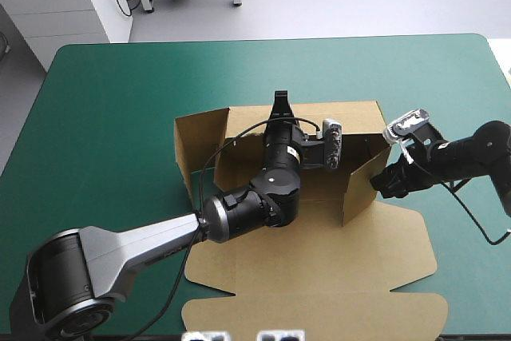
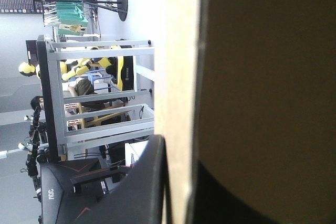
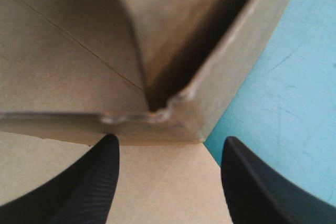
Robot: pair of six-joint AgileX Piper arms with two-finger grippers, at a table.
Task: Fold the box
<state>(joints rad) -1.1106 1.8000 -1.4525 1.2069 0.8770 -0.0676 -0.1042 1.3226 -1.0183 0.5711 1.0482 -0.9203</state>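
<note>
Jaws apart and empty: the right jaws, black fingers [image 3: 89, 187] spread wide, face a raised corner [image 3: 168, 109] of the brown box [image 1: 319, 293], which stands just ahead of them, midway between the fingers and touching neither; beneath them lies the flat lid panel [image 3: 157, 182], and beside them, past the upright right wall [image 1: 361, 185], bare teal-green surface [image 3: 283, 77]; farther on, the left jaws are clamped on the top edge of the far wall [image 1: 351, 117], a finger [image 2: 149, 182] against the board's face and the pale board edge [image 2: 181, 77] running away ahead of it; the left arm [image 1: 263, 197] reaches across the tray floor to that hold; off to its side the left wall [image 1: 200, 145] stands splayed outward, apparently not yet tucked. By its look the board is light and stiff, likely to bend only along its scored creases, smooth enough to slide out of a shallow pinch and easily crushed at a cut edge; the surest hold seems a deep grip on a wall's free top edge close to a corner, not mid-panel, where the sheet would bow.
</note>
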